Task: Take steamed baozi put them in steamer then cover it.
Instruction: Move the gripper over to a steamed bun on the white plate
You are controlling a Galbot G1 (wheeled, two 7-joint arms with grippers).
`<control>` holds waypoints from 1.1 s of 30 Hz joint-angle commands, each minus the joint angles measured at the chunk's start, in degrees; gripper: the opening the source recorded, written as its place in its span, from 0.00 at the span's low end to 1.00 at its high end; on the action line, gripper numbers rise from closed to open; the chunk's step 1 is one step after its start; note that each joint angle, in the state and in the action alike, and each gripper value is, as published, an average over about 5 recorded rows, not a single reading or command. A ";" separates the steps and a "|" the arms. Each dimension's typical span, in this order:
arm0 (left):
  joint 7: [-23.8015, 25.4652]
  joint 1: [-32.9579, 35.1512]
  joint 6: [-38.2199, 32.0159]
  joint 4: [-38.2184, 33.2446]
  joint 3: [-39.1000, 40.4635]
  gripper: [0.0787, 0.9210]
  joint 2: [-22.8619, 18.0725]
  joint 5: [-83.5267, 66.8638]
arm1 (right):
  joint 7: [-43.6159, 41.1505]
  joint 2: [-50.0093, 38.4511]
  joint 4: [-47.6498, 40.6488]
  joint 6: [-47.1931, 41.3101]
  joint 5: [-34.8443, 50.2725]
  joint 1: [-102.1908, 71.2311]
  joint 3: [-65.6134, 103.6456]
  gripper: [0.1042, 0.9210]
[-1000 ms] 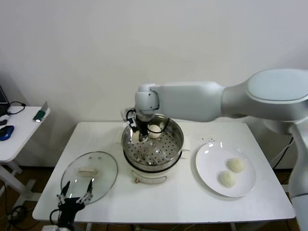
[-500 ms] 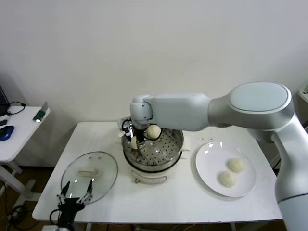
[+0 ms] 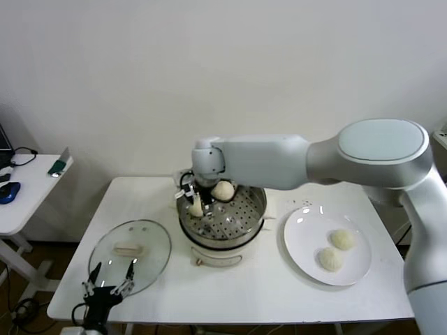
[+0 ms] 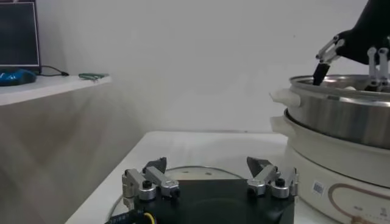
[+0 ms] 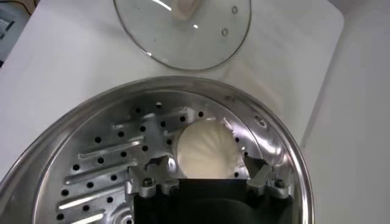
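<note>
Baozi [image 3: 223, 189] off-white, pleat lines on top. Steamer [image 3: 255, 209] shiny steel, tray dotted with hole pattern, cream-white base. Cover [image 3: 154, 244] clear glass, metal rim, cream handle. Plate [image 3: 304, 241] plain white. Table [image 3: 265, 286] white. Right gripper [image 5: 207, 169] black body, silver fingers.

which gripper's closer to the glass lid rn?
Left. The left gripper hovers open at the glass lid's near rim; the right gripper is open inside the steamer, over a baozi.

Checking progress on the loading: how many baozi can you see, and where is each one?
4. Two lie in the steamer: one at the back, one at its left edge under the open right pincer. Two sit on the plate: and. None appears hidden.
</note>
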 commanded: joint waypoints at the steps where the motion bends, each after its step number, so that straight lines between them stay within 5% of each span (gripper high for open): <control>1: 0.02 0.03 0.03 -0.08 0.09 0.88 -0.07 0.07 | -4.23 -7.89 4.70 3.27 0.87 6.18 -1.10 0.88; 11: 0.10 -0.42 0.20 -0.17 0.31 0.88 0.06 0.41 | -11.00 -33.43 16.32 7.60 4.37 18.33 -11.46 0.88; 17: 0.23 -0.88 0.33 0.01 0.67 0.88 0.12 0.49 | -12.20 -45.77 23.47 9.14 -1.15 22.27 -20.66 0.88; 33: 0.18 -0.86 0.16 0.14 0.21 0.88 -0.13 0.23 | -5.75 -52.01 25.22 4.70 -15.47 4.72 -14.81 0.88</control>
